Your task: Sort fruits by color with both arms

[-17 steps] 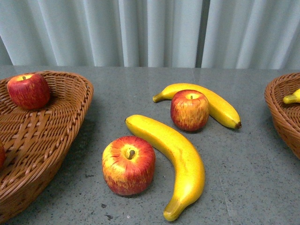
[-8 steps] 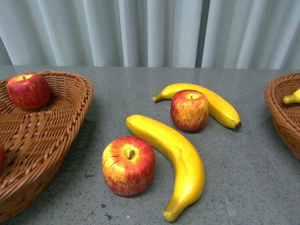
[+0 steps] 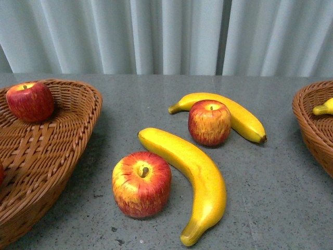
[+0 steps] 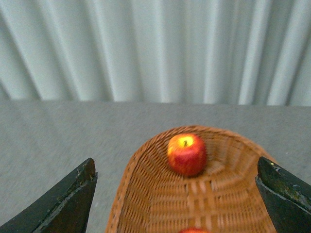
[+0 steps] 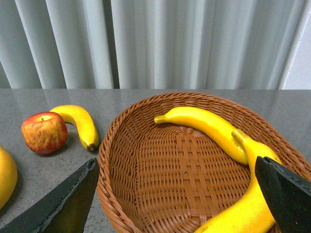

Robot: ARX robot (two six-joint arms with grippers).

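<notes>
Grey tabletop [image 3: 156, 94], apples [image 3: 141, 183] mid-frame.
Basketed bananas [image 5: 209, 126] are shown whole by the right wrist view alone; left gripper [image 4: 176, 164] and right gripper [image 5: 176, 164] are spread wide, empty.

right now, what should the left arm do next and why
Probably swing the left gripper, open and empty over the left basket, toward the near apple. That apple lies loose on the table, the closest fruit to this basket, which already holds a stored apple.
</notes>
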